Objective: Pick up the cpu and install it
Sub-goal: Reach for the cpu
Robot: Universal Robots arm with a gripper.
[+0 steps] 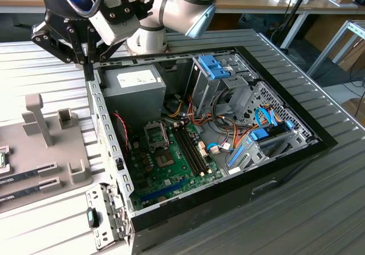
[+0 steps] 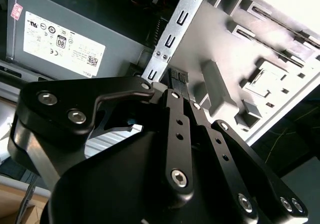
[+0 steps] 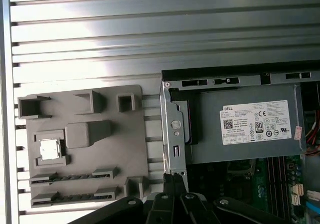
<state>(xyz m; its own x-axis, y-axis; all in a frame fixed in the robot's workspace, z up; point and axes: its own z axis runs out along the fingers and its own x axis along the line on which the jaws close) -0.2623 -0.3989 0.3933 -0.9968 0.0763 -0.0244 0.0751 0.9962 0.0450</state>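
1. The pick has not begun. The cpu [image 3: 49,149] lies flat in a pocket of the tray [image 3: 125,139]. The tray rests on the counter [image 3: 150,33] just outside the case [image 1: 319,146], on its power-supply side.
2. The claw [image 3: 173,176] hangs over the case wall [image 1: 105,135], close to the power supply [image 1: 134,86]. Its jaws are drawn together with nothing between them.
3. The socket [image 1: 155,134] sits on the board [image 1: 171,175] inside the case, just past the power supply. It looks empty, but I cannot tell how its latch stands.
4. As I judge it, the pick calls for the claw to be clear of the case and square over the pocket, with its jaws spread wider than the chip. The chip is thin and sits low in its recess, so there is little side to grip.
5. Edges to mind: the thin punched metal wall of the case lies right under the fingertips. On the tray, a raised block stands just beside the pocket and a tall post [image 1: 35,115] rises nearby.
6. Room: the air above the tray, outside the case, is open. Inside the case the socket is hemmed in by the power supply, loose cables [image 1: 188,113] and the memory sticks [image 1: 187,148], so the approach looks clear only from above.
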